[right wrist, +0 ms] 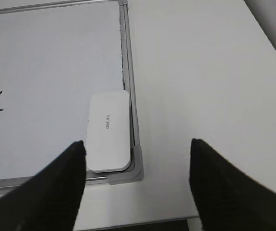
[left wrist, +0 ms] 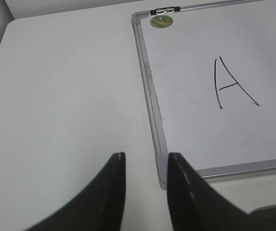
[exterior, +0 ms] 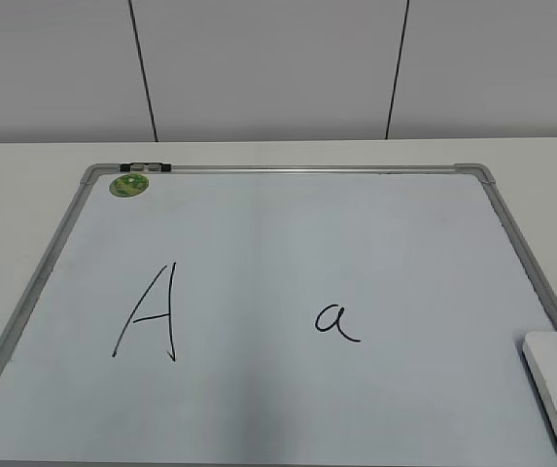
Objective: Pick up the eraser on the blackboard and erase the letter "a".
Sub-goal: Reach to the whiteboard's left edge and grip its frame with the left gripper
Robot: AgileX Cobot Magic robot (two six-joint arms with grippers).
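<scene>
The right gripper [right wrist: 137,159] hung above the table's near edge with its dark fingers [right wrist: 56,187] spread wide apart, nothing between them. Just beyond them lay the eraser [right wrist: 109,130], flat on the blackboard [right wrist: 56,62] in its near right corner, its long side snug along the grey frame. The left finger stood over the board's near edge beside the eraser; the right one was out over bare table [right wrist: 200,72].

Over on the other side, the left gripper [left wrist: 146,166] was poised above the board's near left corner, fingers [left wrist: 110,192] only a narrow gap apart and holding nothing.

From the exterior view neither arm showed. The letter "a" [exterior: 336,321] sat right of the board's middle, well apart from the eraser at the right edge. The capital "A" [exterior: 149,313] stood to its left, and a small green magnet [exterior: 129,184] clung near the far left corner.
</scene>
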